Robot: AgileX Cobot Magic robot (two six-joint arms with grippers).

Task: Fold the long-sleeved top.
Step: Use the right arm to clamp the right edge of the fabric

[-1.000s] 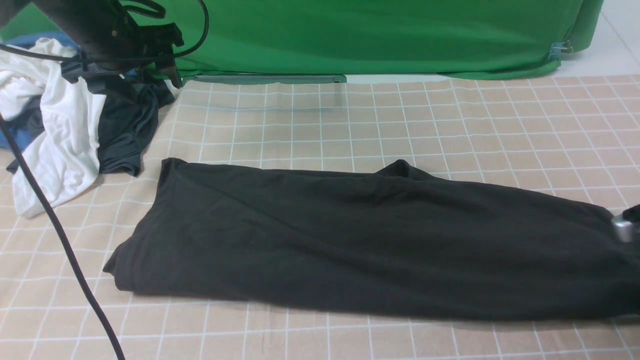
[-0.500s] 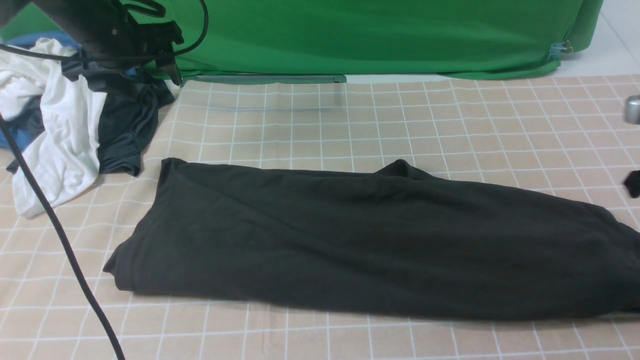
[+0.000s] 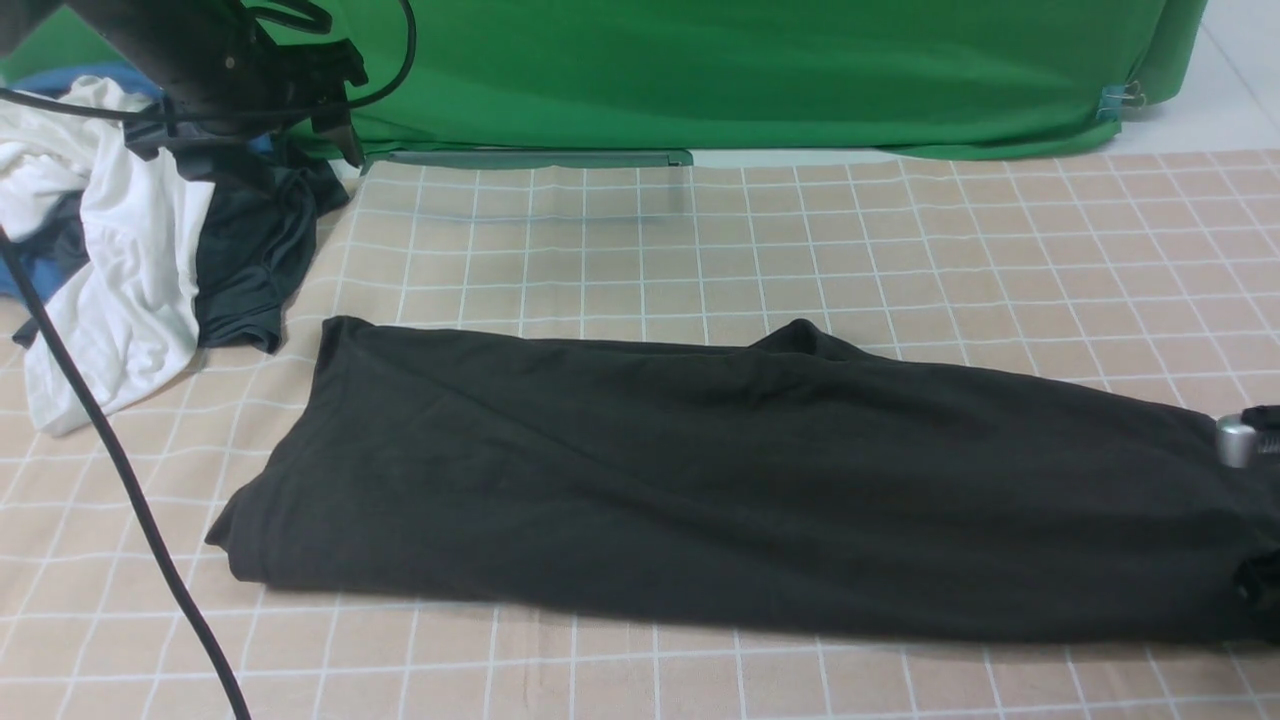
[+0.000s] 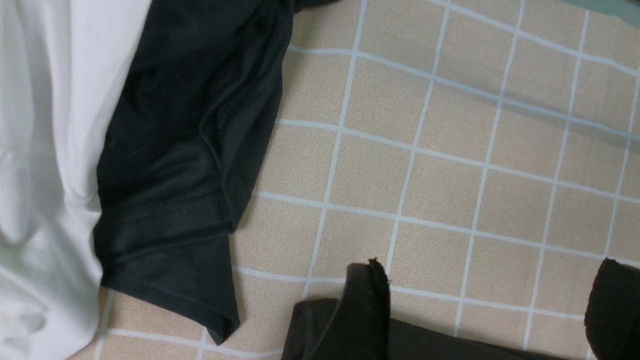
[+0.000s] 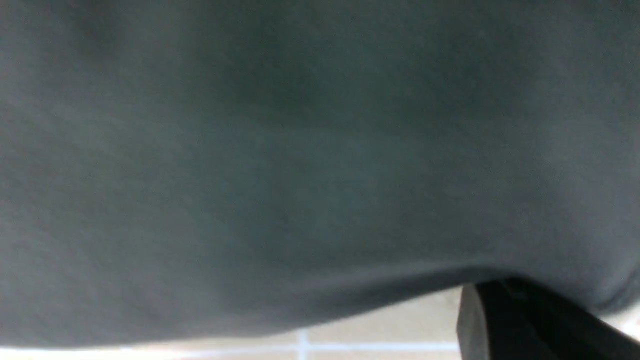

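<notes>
Our long-sleeved top (image 3: 700, 480) lies flat across the near half of the tabletop (image 3: 800, 250) as a long band, already doubled lengthwise, with its right end running out of the front view. The right pincer (image 3: 1248, 438) sits at that right end, clenched. In its wrist view dark cloth fills nearly everything and runs down to one finger (image 5: 505, 325), so we judge it is grasping the top, though the pinch itself is hidden. The left pincer (image 4: 490, 310) hangs released, with nothing between its fingers, above the far-left corner of the top and beside the loose pile there. What worries us is the thin grip: it may hold only the upper layer, so a lift could peel the layers apart or let the cloth slip free. With one end unpinned, a pull could also drag the whole band instead of folding it. The left pincer, if lowered carelessly, could snag the dark garment (image 3: 250, 260) or the white shirt (image 3: 120, 260). We see no containers; the spare clothes lie straight on the tabletop.
</notes>
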